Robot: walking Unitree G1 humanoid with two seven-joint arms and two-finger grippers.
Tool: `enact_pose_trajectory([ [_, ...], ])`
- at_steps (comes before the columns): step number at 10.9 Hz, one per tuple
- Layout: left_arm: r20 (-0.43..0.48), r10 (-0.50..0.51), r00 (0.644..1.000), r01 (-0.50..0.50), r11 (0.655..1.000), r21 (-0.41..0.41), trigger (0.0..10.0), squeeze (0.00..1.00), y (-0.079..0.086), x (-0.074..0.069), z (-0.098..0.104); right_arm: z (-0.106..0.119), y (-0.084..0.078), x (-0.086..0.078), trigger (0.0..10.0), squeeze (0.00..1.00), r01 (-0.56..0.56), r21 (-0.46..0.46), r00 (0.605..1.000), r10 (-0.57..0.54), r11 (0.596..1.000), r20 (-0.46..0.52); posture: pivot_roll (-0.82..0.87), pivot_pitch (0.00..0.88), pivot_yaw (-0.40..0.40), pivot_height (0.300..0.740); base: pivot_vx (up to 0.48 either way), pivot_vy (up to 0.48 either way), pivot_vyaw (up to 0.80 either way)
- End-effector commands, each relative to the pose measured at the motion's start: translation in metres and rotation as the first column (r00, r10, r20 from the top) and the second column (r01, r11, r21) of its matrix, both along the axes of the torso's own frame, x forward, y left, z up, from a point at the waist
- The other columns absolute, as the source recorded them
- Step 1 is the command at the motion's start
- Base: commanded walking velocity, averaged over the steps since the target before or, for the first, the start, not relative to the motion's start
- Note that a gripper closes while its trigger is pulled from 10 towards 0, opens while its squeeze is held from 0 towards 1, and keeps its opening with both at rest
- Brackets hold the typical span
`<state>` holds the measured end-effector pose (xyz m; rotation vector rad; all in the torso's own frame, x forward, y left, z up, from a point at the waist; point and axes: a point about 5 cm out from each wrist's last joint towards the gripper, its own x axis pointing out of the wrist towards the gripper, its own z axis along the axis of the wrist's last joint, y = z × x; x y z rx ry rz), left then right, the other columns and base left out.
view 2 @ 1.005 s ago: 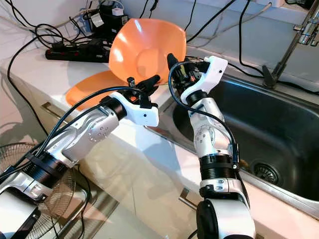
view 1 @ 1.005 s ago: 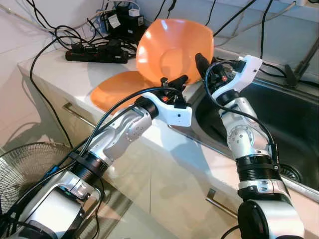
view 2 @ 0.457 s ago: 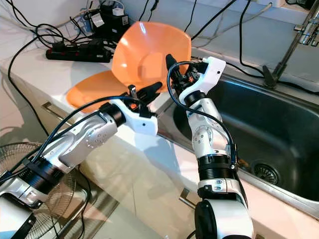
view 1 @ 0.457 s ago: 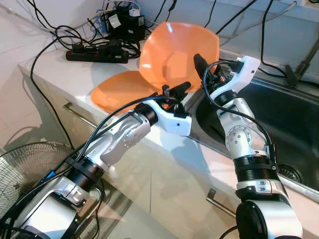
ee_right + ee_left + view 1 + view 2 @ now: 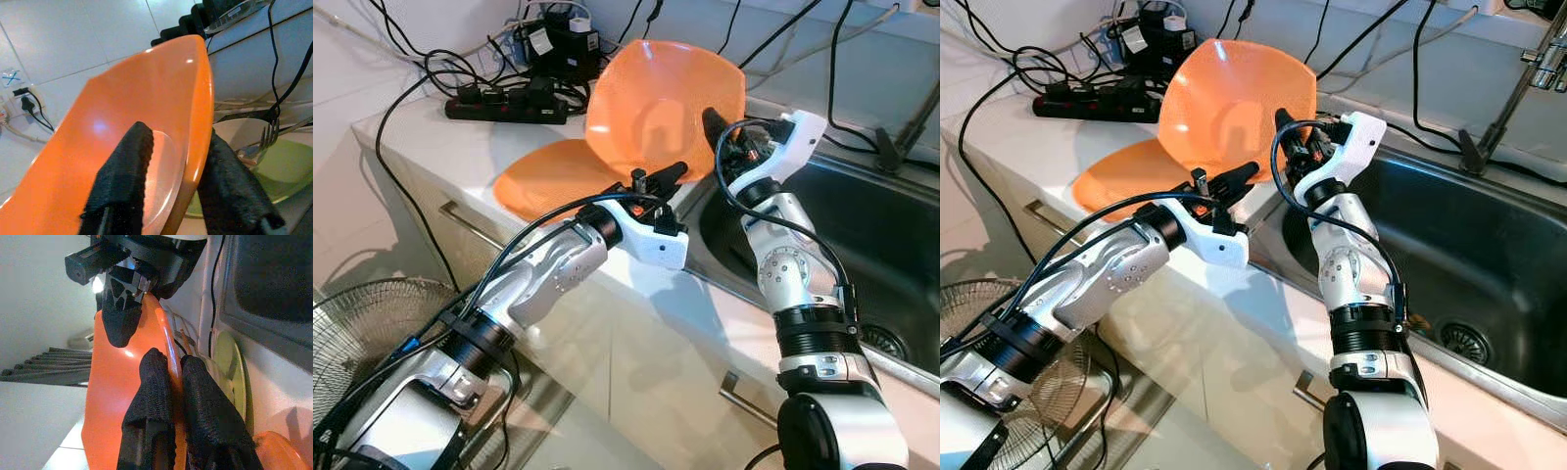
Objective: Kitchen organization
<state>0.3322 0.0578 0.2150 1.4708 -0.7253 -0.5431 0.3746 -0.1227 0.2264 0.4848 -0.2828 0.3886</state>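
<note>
— Looking down, we have a pale tabletop (image 5: 421, 137) running along a tiled wall, with a dark steel sink (image 5: 881, 245) set into it on the right and cabinet fronts with bar handles below.

— We also see a power strip (image 5: 504, 103) and a tangle of black cables at the back, and a fan (image 5: 362, 333) on the floor at lower left.

— Our orange plate (image 5: 661, 98) stands tilted nearly upright at the sink's back left corner. A second orange plate (image 5: 548, 176) lies flat on the tabletop just beside it.

— The left pincer (image 5: 173, 367) is clamped on the upright plate's rim, one finger on each face.

— The right pincer (image 5: 178, 161) is clamped on the same plate too, one finger on the inner face and the other behind the rim.

— Behind the plate, our wrist views catch a fork (image 5: 266, 134) resting on a pale green dish (image 5: 274, 171), both partly cut off.

— We cannot make out what that dish sits on. The faucet (image 5: 1528, 78) is cut by the frame's edge.
</note>
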Motion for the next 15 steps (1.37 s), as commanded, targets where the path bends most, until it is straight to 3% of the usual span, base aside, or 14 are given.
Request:
enact_pose_trajectory([
  [1,0.053,-0.038,0.998,0.038,0.999,-0.006,10.0,0.00,-0.005,-0.005,0.009,0.003,0.002,0.002,0.0,0.00,-0.010,-0.022,1.000,0.010,1.000,-0.003,0.22,0.000,-0.028,0.740,0.000,0.000,0.00],
  [5,0.070,-0.035,0.997,0.033,0.999,0.027,10.0,0.00,-0.001,-0.003,0.011,0.002,0.003,0.002,0.0,0.00,-0.024,-0.023,1.000,0.024,0.999,-0.009,0.23,0.000,-0.028,0.740,0.000,0.000,0.00],
  [6,0.067,-0.031,0.997,0.029,0.999,0.027,10.0,1.00,0.000,-0.002,0.011,0.002,0.003,0.002,0.0,0.00,-0.026,-0.023,1.000,0.025,0.999,-0.010,0.23,0.000,-0.028,0.740,0.000,0.000,0.00],
  [9,0.046,-0.024,0.999,0.024,1.000,0.003,10.0,1.00,0.001,-0.001,0.012,0.002,0.001,0.003,0.0,0.00,-0.014,-0.017,1.000,0.014,1.000,-0.012,0.22,0.000,-0.025,0.740,0.000,0.000,0.00],
  [14,0.035,-0.027,0.999,0.029,0.999,-0.037,10.0,1.00,-0.002,-0.004,0.011,0.002,-0.015,0.007,0.0,0.00,0.097,0.059,0.995,-0.094,0.994,-0.044,0.23,0.000,-0.024,0.740,0.000,0.000,0.00],
  [15,0.034,-0.019,0.999,0.021,0.998,-0.053,10.0,0.00,-0.002,-0.003,0.012,0.002,-0.024,0.009,0.0,0.00,0.148,0.080,0.988,-0.144,0.986,-0.056,0.23,0.000,-0.024,0.740,0.000,0.000,0.00],
])
